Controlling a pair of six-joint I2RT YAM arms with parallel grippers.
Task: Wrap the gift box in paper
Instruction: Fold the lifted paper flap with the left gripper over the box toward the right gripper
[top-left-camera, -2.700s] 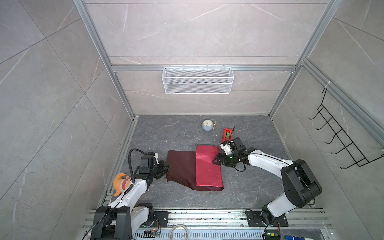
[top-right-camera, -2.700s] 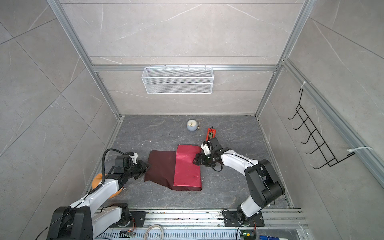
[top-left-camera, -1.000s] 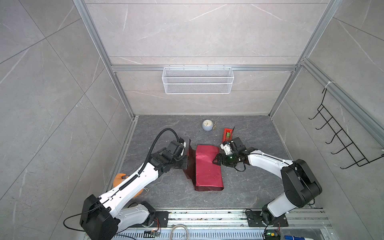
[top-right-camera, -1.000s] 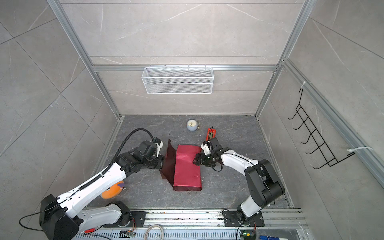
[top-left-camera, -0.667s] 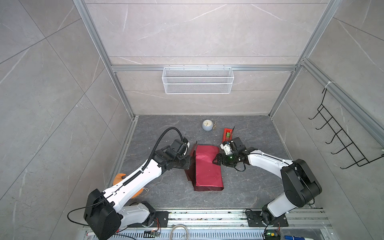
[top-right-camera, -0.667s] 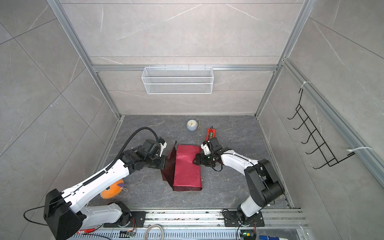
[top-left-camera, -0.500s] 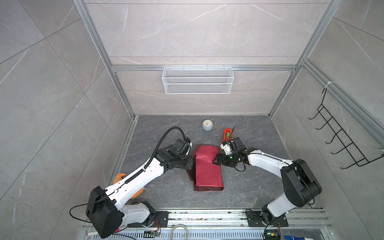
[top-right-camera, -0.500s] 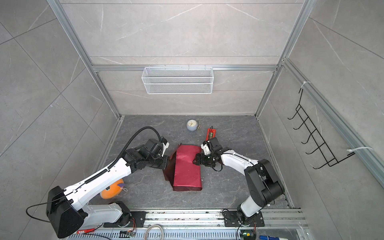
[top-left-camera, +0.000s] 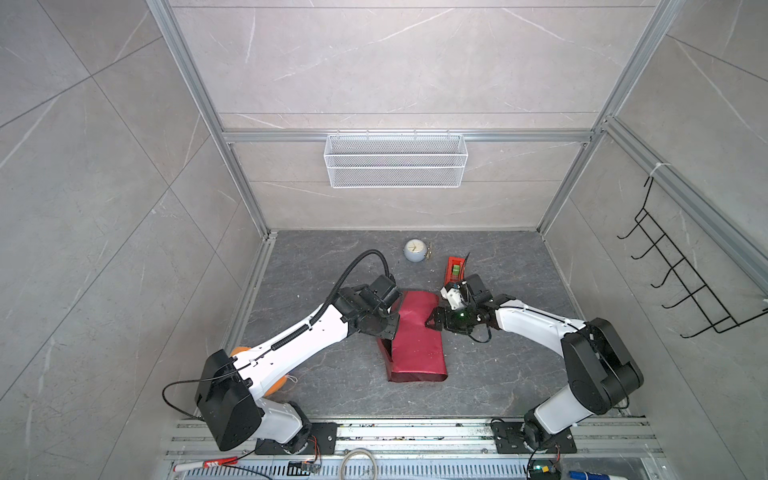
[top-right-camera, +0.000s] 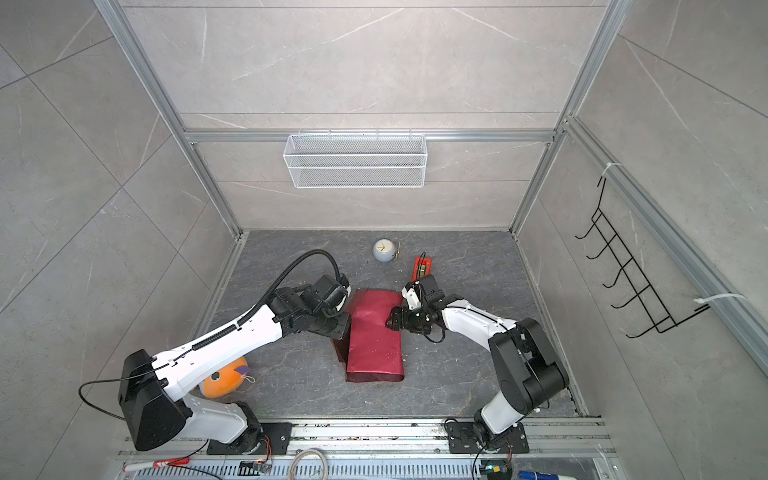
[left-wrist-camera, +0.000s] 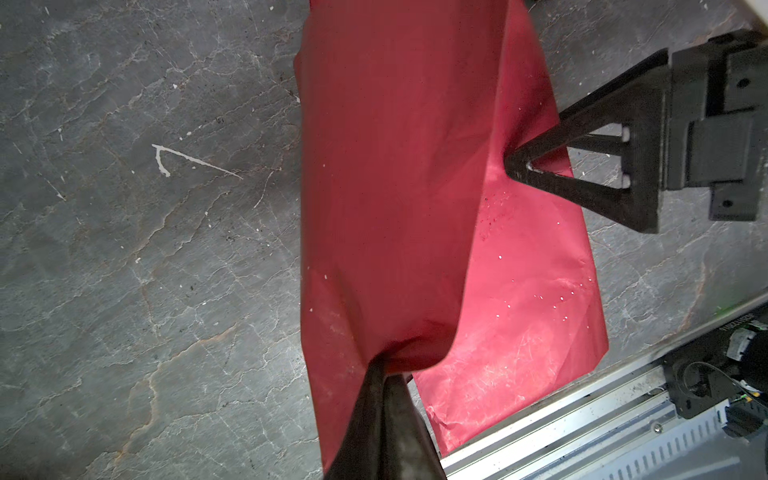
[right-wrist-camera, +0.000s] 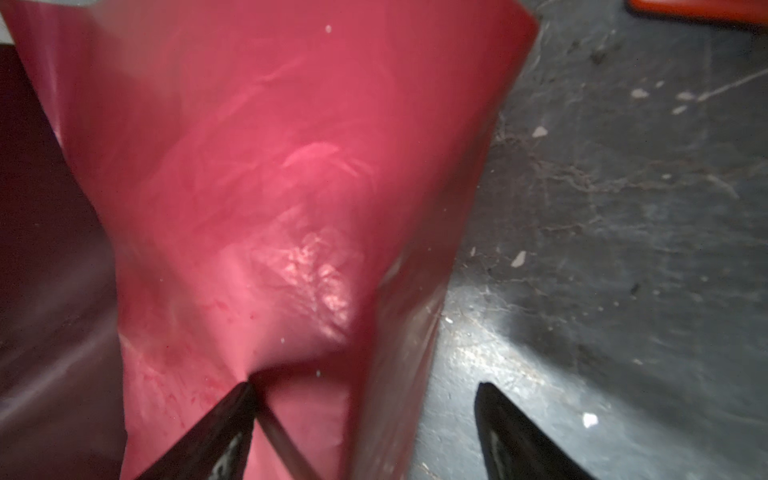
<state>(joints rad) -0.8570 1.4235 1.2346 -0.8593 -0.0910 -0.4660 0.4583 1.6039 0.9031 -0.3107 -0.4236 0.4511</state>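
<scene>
Resting well to the left of the paper (top-left-camera: 417, 345), near the front of the counter (top-left-camera: 498, 374), an orange ball (top-right-camera: 222, 380) shows partly under the left arm. The left pincer (top-left-camera: 387, 327) sits against the paper's left edge, nearer its far end, with its fingers pressed tight together on the left flap. In the left wrist view that flap rises from the closed fingertips and curls over the paper's brighter red top. The paper lies in the middle of the counter as a long folded block, shiny red side up, with a darker maroon strip along its left side — whatever it covers is hidden. The right pincer (top-left-camera: 432, 323) is at the paper's right edge, opposite the left one, and is spread wide. One fingertip (right-wrist-camera: 226, 415) presses on the paper's top near that edge; the other hangs over bare counter just beside the paper, gripping nothing. Past the paper's far right corner stands a red tape dispenser (top-left-camera: 454, 268), and a small round clock (top-left-camera: 414, 250) lies beyond the paper's far end.
</scene>
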